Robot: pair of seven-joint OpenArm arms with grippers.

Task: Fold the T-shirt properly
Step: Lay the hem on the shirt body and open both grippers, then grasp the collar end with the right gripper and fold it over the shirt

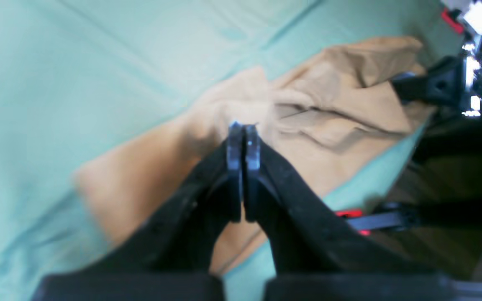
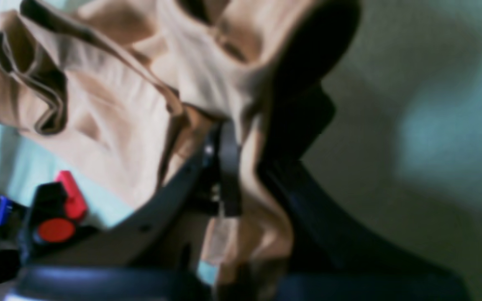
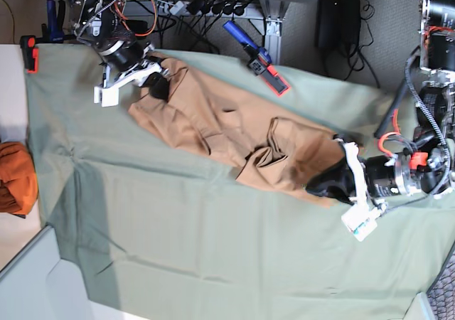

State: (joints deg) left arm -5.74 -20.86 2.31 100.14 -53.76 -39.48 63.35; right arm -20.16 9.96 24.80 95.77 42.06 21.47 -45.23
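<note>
A: How are the two arms built?

B: The left gripper (image 1: 243,138) has matte black curved plastic fingers ending in flat dark pads with bluish edges. The right gripper (image 2: 241,167) is the same black plastic, with a small silver screw beside one finger.

A: And from the base view?

B: White bracket plates sit behind both grippers. Black cables and orange-red wires run along the dark cylindrical joints.
</note>
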